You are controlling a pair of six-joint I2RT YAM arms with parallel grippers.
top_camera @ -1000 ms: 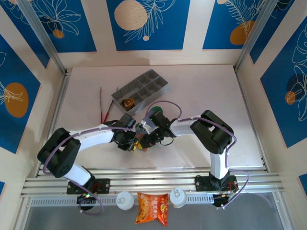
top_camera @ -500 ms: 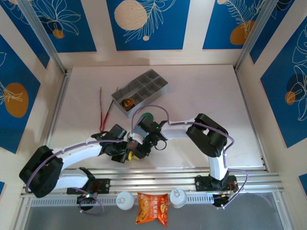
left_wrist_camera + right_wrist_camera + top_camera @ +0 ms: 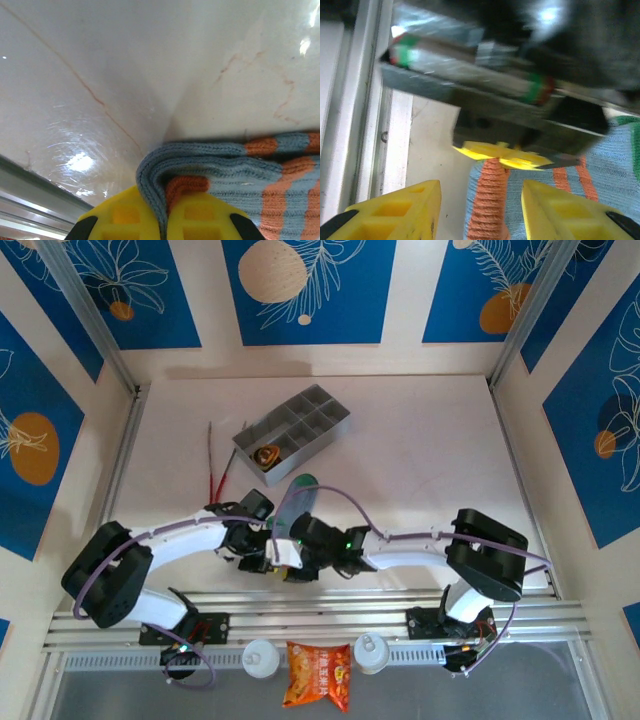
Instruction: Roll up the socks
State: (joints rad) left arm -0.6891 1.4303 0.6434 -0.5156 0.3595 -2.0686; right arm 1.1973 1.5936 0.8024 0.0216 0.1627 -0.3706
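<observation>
Yellow-fingered left gripper (image 3: 164, 212) pinches grey-blue sock (image 3: 235, 165); right gripper (image 3: 480, 197) gapes beside it

Both arms reach inward to the near middle of the table (image 3: 430, 440), the left gripper (image 3: 262, 558) and right gripper (image 3: 292, 560) close together over the near end of a grey-blue sock (image 3: 292, 502). Its green toe points toward the tray (image 3: 322, 400). A brown-orange roll (image 3: 267, 455) sits in the tray's nearest compartment. A red-handled tool (image 3: 213, 465) lies to the left.

A white surface (image 3: 430, 450) is boxed in by cream walls (image 3: 405, 300) hung with blue panels (image 3: 310, 290) that carry white leaf drawings and orange or cream discs. Metal rails (image 3: 330, 612) line its near edge. Light glares off it.
</observation>
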